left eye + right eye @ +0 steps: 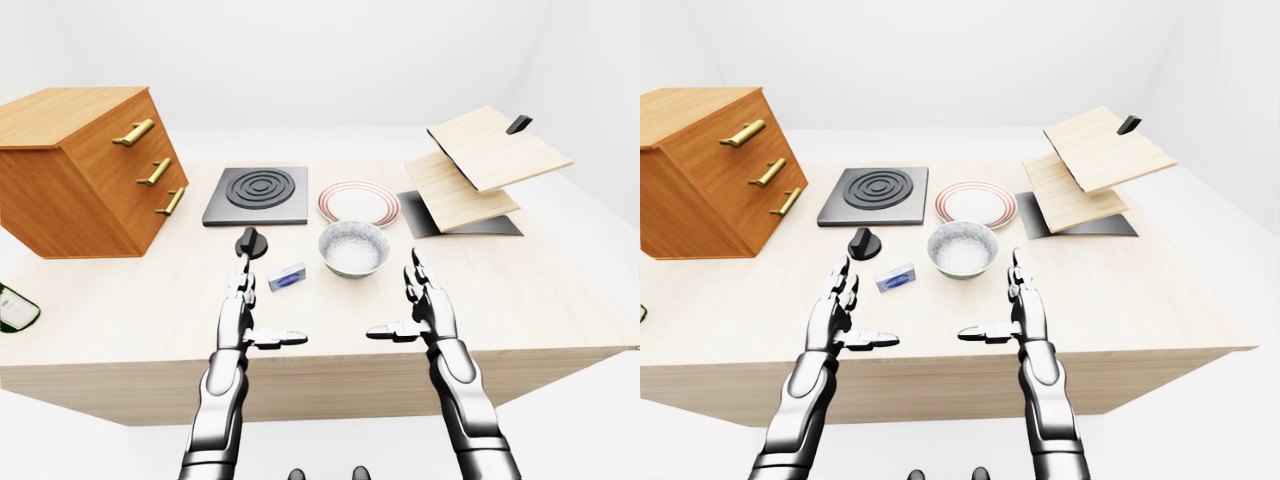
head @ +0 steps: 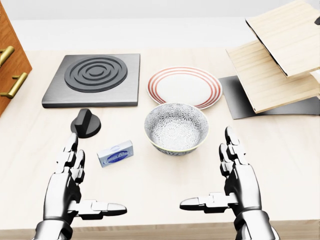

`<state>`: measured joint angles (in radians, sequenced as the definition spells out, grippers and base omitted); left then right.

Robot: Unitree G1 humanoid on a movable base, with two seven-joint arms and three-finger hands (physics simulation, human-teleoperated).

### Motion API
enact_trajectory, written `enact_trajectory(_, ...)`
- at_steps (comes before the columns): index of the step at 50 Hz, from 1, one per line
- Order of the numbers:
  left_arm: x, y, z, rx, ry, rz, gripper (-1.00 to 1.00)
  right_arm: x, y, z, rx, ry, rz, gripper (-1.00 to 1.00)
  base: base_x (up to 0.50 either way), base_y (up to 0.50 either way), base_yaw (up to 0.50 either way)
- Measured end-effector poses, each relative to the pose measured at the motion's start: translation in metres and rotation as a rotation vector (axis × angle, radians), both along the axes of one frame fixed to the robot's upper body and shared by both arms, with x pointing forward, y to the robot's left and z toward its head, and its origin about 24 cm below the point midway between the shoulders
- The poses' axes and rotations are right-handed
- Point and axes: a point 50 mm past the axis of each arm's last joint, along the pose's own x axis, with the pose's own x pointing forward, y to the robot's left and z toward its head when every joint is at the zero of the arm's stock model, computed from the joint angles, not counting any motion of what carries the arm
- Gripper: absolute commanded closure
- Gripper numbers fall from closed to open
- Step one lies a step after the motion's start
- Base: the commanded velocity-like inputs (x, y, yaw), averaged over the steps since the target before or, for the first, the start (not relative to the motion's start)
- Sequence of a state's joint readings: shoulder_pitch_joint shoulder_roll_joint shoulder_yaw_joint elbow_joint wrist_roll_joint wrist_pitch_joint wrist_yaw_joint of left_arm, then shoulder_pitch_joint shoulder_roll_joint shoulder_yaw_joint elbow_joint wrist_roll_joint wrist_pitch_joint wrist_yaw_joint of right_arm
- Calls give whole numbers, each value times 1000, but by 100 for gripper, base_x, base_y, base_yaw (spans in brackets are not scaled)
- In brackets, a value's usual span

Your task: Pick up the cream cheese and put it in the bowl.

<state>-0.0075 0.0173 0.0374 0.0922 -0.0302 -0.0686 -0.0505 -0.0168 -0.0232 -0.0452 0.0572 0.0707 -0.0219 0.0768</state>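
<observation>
The cream cheese (image 2: 116, 153) is a small white and blue box lying flat on the wooden table, just left of the bowl (image 2: 176, 128), a patterned grey-white bowl that stands upright and empty. My left hand (image 2: 72, 182) is open, fingers up and thumb pointing right, below and left of the cream cheese, not touching it. My right hand (image 2: 235, 177) is open, thumb pointing left, below and right of the bowl. Both hands hold nothing.
A black knob (image 2: 85, 123) lies above-left of the cream cheese. A dark stove plate (image 2: 94, 79) and a red-rimmed plate (image 2: 185, 87) lie above. A wooden drawer cabinet (image 1: 85, 165) stands at the left, tilted wooden boards (image 2: 280, 55) on a dark mat at the right.
</observation>
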Motion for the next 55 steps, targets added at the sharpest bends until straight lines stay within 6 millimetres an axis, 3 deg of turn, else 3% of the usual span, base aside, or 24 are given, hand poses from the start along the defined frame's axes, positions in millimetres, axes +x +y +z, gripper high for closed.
enact_trajectory(10, -1, 0, 0, -7, 2, -8, -100, 1, 2, -2, -15, 3, -2, -100, 0, 0, 0)
enact_trajectory(20, -2, 0, -1, -10, 5, -14, -100, -1, 3, -4, -5, 11, 7, -100, 48, 0, 0)
enact_trajectory(33, 2, 0, 1, 3, -12, -22, -100, 2, 5, -1, -15, -5, 16, -100, 0, 0, 0)
enact_trajectory(42, 20, 2, -3, 89, 19, -50, -100, 1, 6, 1, -18, -13, 29, -100, 0, 0, 0)
enact_trajectory(55, 47, 8, -30, 226, 183, -33, -100, -4, 10, 4, -14, -32, 64, -100, 0, 0, 0)
